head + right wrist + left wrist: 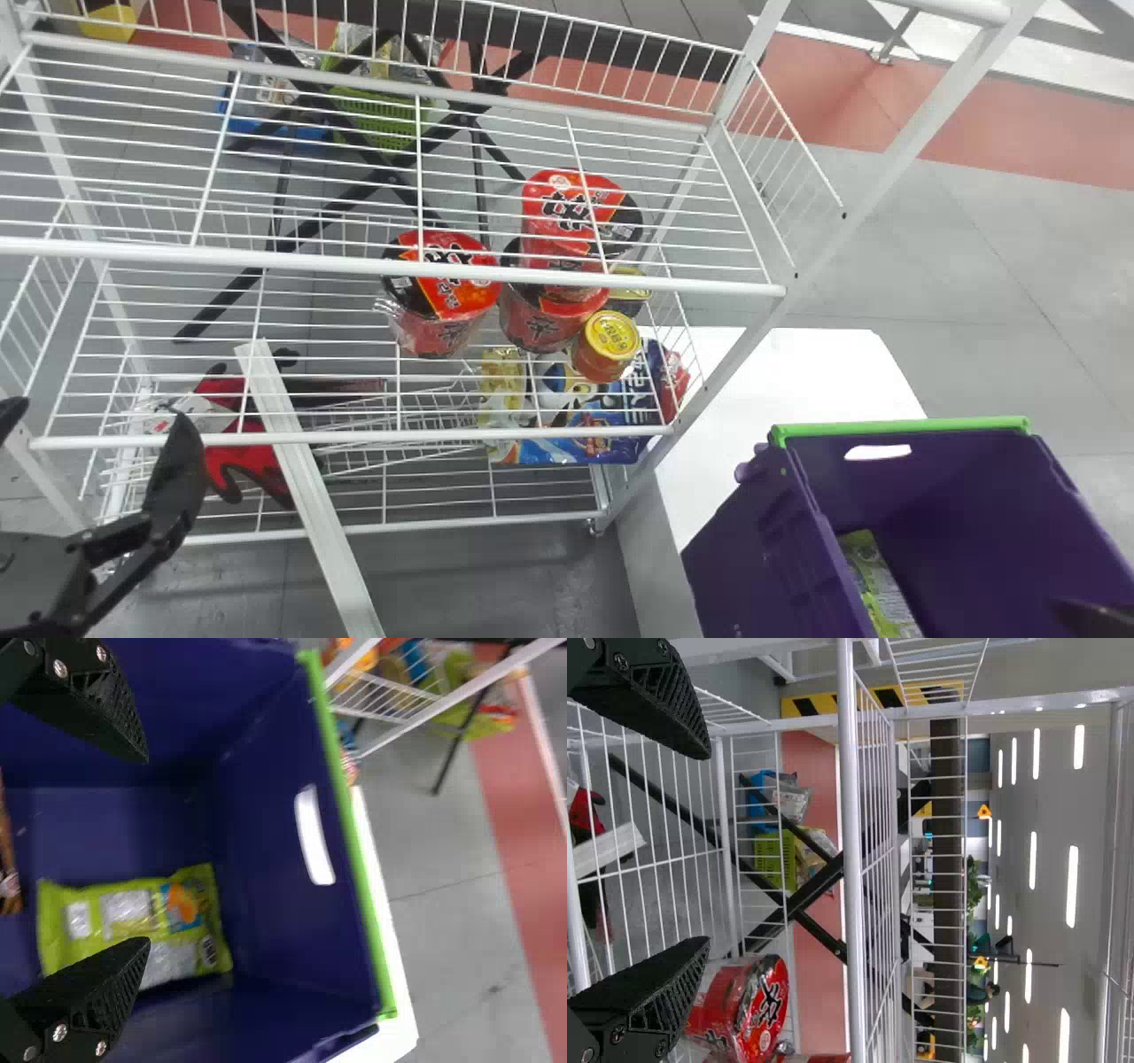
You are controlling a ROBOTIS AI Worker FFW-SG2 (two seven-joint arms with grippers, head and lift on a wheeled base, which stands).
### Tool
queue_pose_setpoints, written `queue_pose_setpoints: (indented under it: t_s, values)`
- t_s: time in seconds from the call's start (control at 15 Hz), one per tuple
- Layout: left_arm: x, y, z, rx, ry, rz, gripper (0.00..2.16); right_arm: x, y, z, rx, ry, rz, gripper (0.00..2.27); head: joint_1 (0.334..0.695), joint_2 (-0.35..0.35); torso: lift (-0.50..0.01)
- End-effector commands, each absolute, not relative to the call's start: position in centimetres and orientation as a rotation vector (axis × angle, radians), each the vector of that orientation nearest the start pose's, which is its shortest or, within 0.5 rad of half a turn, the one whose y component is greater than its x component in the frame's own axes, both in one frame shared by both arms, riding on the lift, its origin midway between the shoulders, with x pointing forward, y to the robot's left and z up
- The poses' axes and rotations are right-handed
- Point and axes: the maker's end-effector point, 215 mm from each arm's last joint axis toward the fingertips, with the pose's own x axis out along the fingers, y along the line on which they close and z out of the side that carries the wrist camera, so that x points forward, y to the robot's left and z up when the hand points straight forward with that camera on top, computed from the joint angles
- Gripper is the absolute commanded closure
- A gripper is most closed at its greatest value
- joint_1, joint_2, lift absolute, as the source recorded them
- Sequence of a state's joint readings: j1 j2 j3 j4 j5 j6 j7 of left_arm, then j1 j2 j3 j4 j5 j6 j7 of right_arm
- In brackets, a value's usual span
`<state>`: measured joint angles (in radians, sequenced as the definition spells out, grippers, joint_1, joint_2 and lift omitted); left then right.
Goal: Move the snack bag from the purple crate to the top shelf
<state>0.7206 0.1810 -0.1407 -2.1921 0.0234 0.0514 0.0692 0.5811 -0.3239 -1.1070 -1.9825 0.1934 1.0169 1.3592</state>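
Right hand (1099, 618) (spread wide) over the purple crate (895, 427), green snack bag (182, 914) inside

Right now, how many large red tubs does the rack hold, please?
3: the left tub, the right tub beside it, an upper tub above that; more may be hidden.

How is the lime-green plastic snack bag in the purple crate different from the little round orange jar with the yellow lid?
The lime-green snack bag is flat and wide, but the orange jar is round like a can.
The bag lies down inside the purple crate, while the jar stands upright on the white wire rack.
The jar has a lid, and the bag has none.
Both have printing on them.
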Motion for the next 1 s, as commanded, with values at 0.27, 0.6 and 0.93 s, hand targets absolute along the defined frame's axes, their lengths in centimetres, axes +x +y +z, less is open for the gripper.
queue_pose_setpoints:
  t_s: [0.27,0.6,0.93]
  values:
    - [37.6,18.2,-38.0,0.052,0.178,-0.133,0.07,11.6,-59.1,-49.1,0.191,1.232,0.058,0.02,0.695,-0.350,-0.452]
    - [38.2,18.6,-38.8,0.054,0.187,-0.120,0.07,6.9,-58.1,-55.1,0.159,1.434,0.120,0.01,0.695,-0.350,-0.452]
    - [38.5,18.9,-39.6,0.055,0.196,-0.115,0.07,3.5,-56.9,-58.2,0.157,1.538,0.171,0.01,0.695,-0.350,-0.452]
